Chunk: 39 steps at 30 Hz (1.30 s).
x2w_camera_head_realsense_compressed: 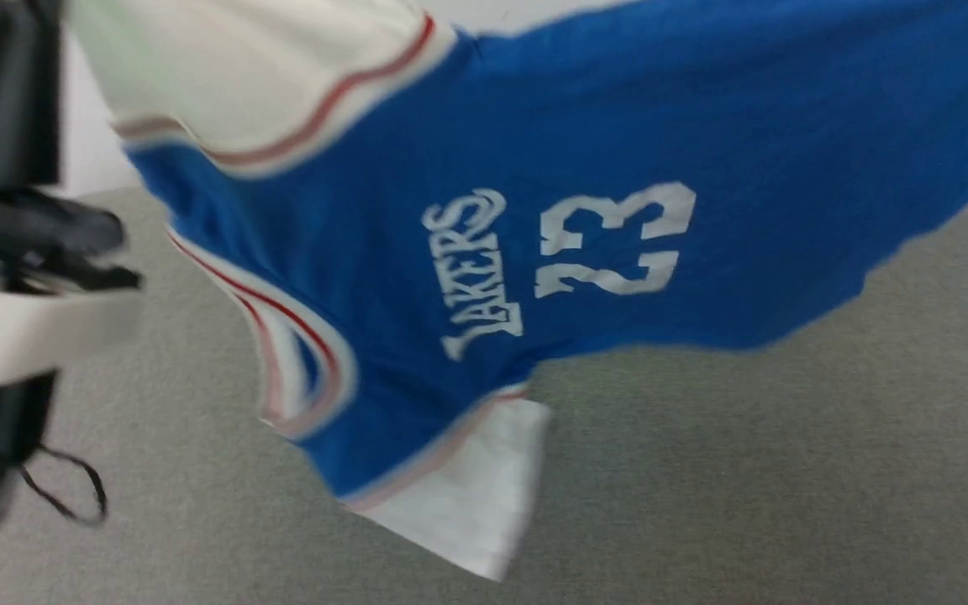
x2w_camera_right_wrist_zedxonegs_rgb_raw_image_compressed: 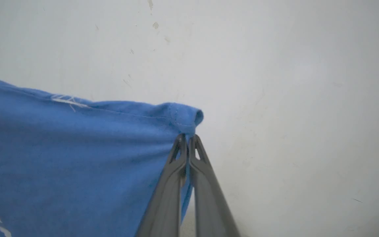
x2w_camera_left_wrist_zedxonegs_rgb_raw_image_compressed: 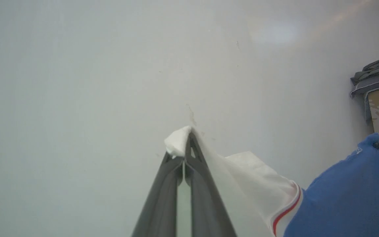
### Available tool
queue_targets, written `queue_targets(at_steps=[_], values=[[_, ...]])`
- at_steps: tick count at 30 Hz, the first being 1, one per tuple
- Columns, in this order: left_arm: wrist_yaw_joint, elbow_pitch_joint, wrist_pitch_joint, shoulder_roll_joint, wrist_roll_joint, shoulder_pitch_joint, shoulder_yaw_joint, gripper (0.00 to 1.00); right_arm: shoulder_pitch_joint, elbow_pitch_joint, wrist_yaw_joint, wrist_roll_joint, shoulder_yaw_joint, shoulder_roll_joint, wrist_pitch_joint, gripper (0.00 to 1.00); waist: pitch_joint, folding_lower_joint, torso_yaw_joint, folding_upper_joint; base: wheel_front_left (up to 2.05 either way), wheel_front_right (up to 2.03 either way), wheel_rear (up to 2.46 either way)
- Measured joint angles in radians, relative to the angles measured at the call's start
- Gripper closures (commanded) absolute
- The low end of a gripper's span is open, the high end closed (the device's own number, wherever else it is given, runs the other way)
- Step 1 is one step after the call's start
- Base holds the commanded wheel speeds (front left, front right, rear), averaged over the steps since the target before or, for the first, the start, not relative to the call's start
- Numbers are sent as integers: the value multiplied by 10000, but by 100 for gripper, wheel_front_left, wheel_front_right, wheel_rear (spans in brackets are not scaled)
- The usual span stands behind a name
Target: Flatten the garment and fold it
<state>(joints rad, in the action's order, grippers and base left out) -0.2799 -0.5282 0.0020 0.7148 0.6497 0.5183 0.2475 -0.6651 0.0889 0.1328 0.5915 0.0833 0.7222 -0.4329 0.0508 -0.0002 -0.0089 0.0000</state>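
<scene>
Pale wall (x2w_camera_right_wrist_zedxonegs_rgb_raw_image_compressed: 291, 82) behind, grey surface (x2w_camera_head_realsense_compressed: 744, 470) below: my left jaws pinch the garment (x2w_camera_head_realsense_compressed: 618, 101) by its white sleeve (x2w_camera_left_wrist_zedxonegs_rgb_raw_image_compressed: 242, 177), right jaws by its hem corner (x2w_camera_right_wrist_zedxonegs_rgb_raw_image_compressed: 183, 115); flattening and folding remain.

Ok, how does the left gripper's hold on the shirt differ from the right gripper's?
The left gripper pinches a white sleeve; the right gripper pinches a blue hemmed corner. White cloth pokes past the left gripper's tips; the blue hem rolls over the right gripper's. Both are shut on the garment, holding it up.
</scene>
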Motion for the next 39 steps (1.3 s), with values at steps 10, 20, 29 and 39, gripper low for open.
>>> queue_targets(at_steps=[10, 20, 29, 39], values=[[570, 742, 451, 416, 88, 3311, -531, 100, -1582, 313, 0, 153, -274, -297, -393, 100, 406, 2, -729, 0, 0, 0, 0], [1733, 4265, 986, 198, -376, 7135, 393, 100, -4250, -2073, 0, -4, 750, -405, 1028, 100, 2088, 4, -993, 0, 0, 0, 0], [2075, 8184, -495, -1252, -884, 10143, 723, 100, -7362, -5379, 2, -251, 1430, -1185, 2719, 100, 3746, 6, -1102, 0, 0, 0, 0], [2591, 10698, -2240, -2240, -1195, 11414, 1045, 100, -8619, -7375, 2, -560, 2623, -1657, 4477, 100, 4966, 6, -897, 0, 0, 0, 0]])
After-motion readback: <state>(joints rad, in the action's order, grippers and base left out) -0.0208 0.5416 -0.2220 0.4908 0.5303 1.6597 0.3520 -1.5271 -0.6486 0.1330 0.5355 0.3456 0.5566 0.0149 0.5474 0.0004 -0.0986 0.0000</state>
